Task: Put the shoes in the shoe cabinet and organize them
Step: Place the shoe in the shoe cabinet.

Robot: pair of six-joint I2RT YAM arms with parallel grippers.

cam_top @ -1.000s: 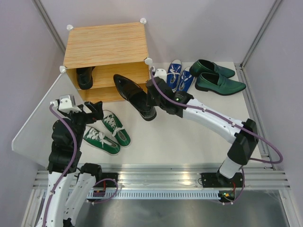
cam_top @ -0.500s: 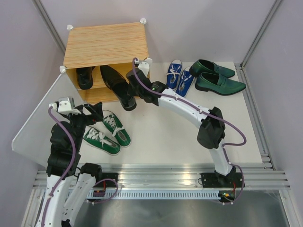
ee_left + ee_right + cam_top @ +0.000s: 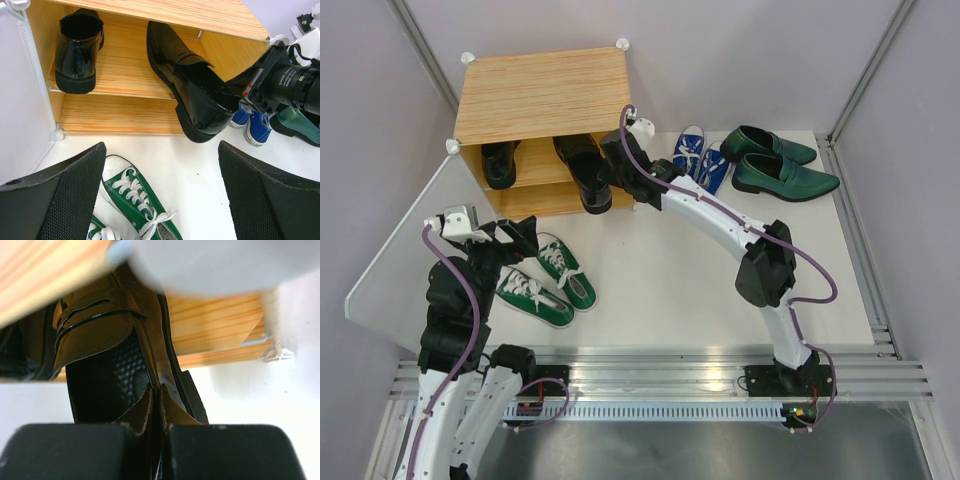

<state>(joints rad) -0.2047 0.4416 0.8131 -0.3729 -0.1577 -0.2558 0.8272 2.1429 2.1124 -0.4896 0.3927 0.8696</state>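
Nothing legible anywhere — the 1 spot of lettering was small white print on the right arm's black wrist housing (image 3: 287, 80), seen from the left wrist camera, and it was too fine to read.

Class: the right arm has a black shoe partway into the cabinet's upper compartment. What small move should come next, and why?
Probably push it a little deeper before releasing. The right gripper is shut on the heel rim of the black shoe; its toe is over the shelf, but the heel overhangs the front edge. The other black shoe stands inside at left.
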